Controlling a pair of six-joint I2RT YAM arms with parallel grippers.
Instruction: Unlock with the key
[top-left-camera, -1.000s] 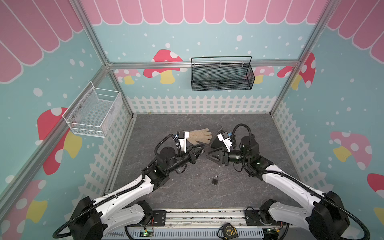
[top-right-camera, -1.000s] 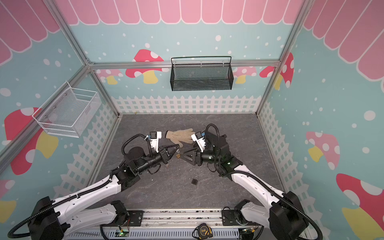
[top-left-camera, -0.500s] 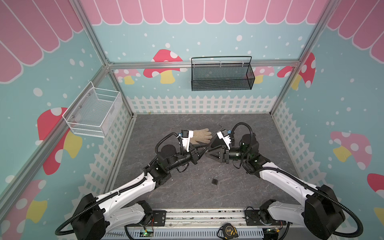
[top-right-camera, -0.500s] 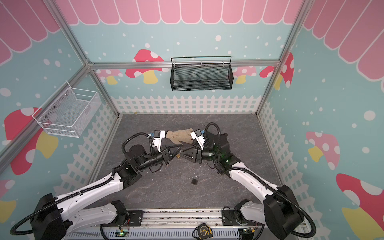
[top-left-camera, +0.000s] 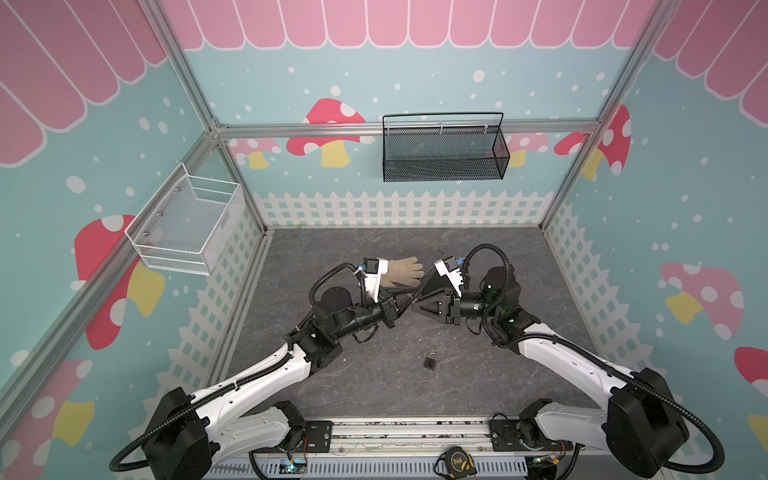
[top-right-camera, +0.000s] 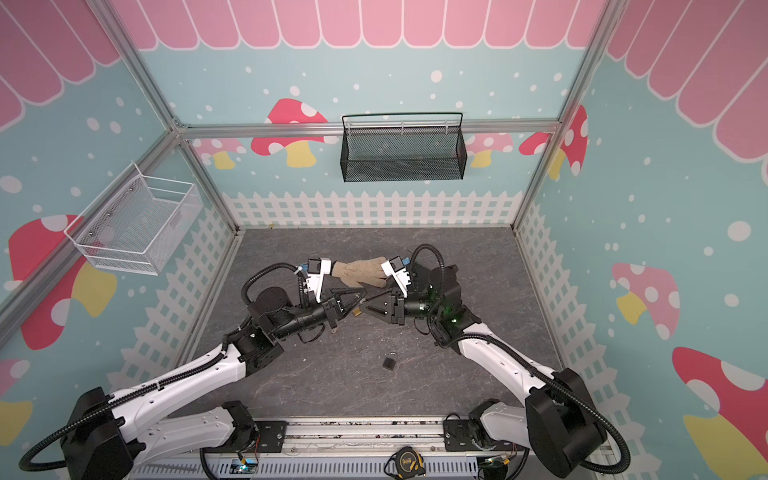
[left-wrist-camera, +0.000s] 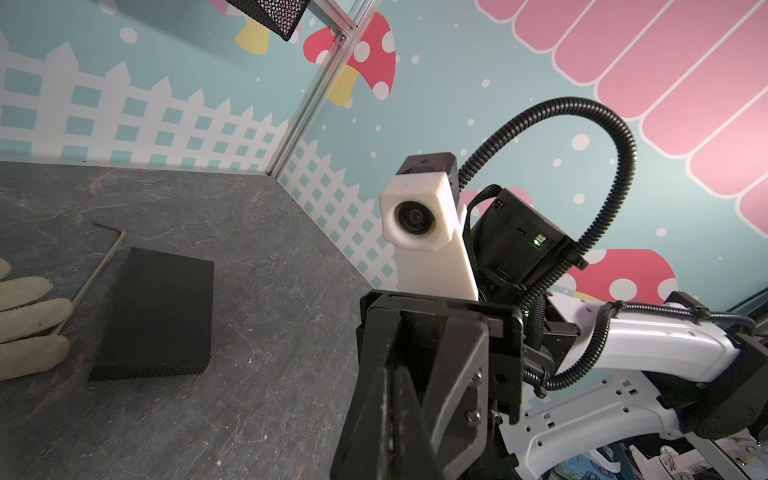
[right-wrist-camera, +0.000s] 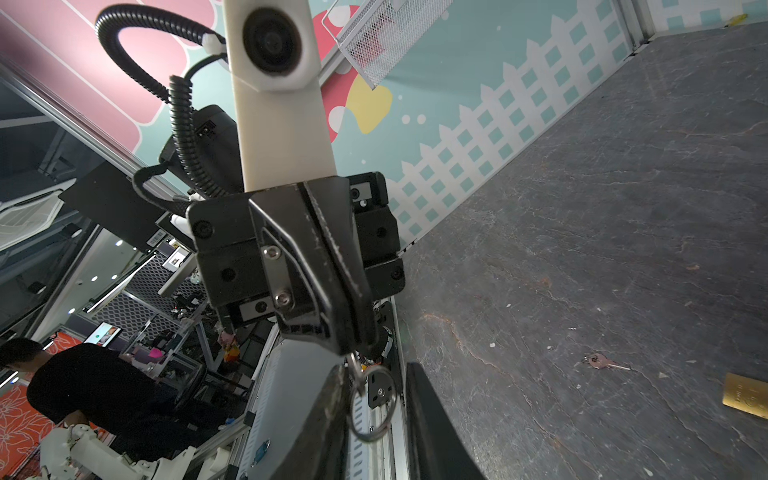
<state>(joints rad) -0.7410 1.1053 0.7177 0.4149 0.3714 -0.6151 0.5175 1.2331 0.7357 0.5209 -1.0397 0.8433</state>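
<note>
Hanging from the tip of the left gripper (right-wrist-camera: 351, 345), a key ring (right-wrist-camera: 370, 401) dangles in mid-air. The jaws are clenched tight on its top, and anything else held between them is hidden. The right gripper (right-wrist-camera: 376, 372) faces it tip to tip above the middle of the table (top-left-camera: 478, 386). Its fingers (right-wrist-camera: 432, 424) stand apart on either side of the ring, one of them just beside it (whether it touches cannot be told), and they grasp nothing.

In both top views the dark padlock (top-left-camera: 430, 360) lies flat on the table nearer the arm bases, well apart from both grippers and untouched. The right wrist view shows a loose key (right-wrist-camera: 601, 362) lying on the grey surface, and near it a brass-coloured block (right-wrist-camera: 746, 395). Behind the grippers lies a pale work glove (top-left-camera: 401, 272), with an Allen key (left-wrist-camera: 99, 266) and a black box (left-wrist-camera: 158, 316) just beside it.
</note>
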